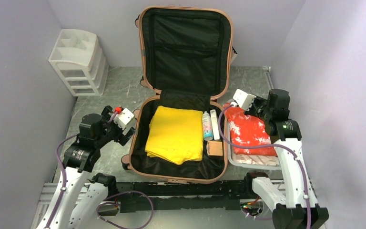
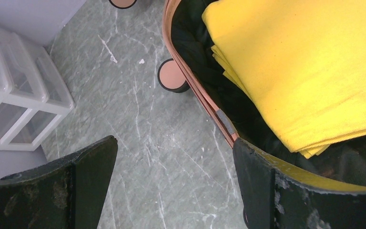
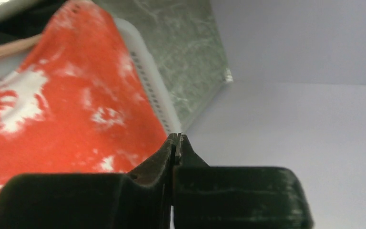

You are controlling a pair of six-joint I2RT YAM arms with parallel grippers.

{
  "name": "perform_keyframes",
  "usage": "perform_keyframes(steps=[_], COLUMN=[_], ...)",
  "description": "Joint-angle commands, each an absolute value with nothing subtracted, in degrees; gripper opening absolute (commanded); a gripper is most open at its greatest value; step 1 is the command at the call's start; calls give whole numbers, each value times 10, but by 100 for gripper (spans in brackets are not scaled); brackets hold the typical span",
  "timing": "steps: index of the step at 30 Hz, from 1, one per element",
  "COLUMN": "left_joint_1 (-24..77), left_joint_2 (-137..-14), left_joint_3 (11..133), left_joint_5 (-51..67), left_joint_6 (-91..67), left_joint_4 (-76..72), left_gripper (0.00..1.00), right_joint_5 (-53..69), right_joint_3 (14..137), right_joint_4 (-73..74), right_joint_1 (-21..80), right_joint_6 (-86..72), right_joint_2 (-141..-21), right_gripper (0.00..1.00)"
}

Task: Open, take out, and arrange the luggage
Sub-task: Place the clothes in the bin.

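The salmon-pink luggage (image 1: 186, 47) lies open, its lid upright against the back wall and its black-lined base flat on the table. Inside lie a folded yellow cloth (image 1: 175, 133), a small bottle (image 1: 207, 125), a white tube (image 1: 214, 124) and a tan box (image 1: 214, 149). My left gripper (image 1: 125, 130) hangs open just outside the left rim (image 2: 195, 88), over bare table (image 2: 174, 148), with one finger over the rim. My right gripper (image 1: 232, 103) is shut on nothing (image 3: 177, 136) above a red-and-white cloth (image 1: 248, 131) lying in a white tray (image 1: 255, 165).
A white plastic drawer unit (image 1: 78, 62) stands at the back left, also seen in the left wrist view (image 2: 14, 95). Several luggage wheels show at the luggage's left side, by the marbled table. Lilac walls close in both sides. A black rail (image 1: 181, 188) runs along the near edge.
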State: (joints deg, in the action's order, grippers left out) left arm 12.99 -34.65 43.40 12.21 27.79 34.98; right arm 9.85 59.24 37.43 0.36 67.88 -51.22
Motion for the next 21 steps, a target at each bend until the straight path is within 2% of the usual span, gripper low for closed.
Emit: perform_keyframes(steps=[1,5,10,16,21], left_joint_1=[125,124,124,124,122], left_joint_2=[-341,-342,-343,-342,-342], left_joint_3=[434,434,433,433,433], left_joint_5=[134,135,138,139,141], left_joint_6=[277,277,279,278,278], left_joint_4=[335,335,336,335,336], left_gripper=[95,95,95,95,95], right_joint_5=[171,128,124,157,196], right_joint_3=[554,485,422,486,539], right_joint_4=[353,297,230,291,311], right_joint_1=[2,2,-51,-92,-100], right_joint_6=[630,627,633,619,607], right_joint_2=[-555,-596,-662,-737,-657], right_gripper=[0,0,0,0,0])
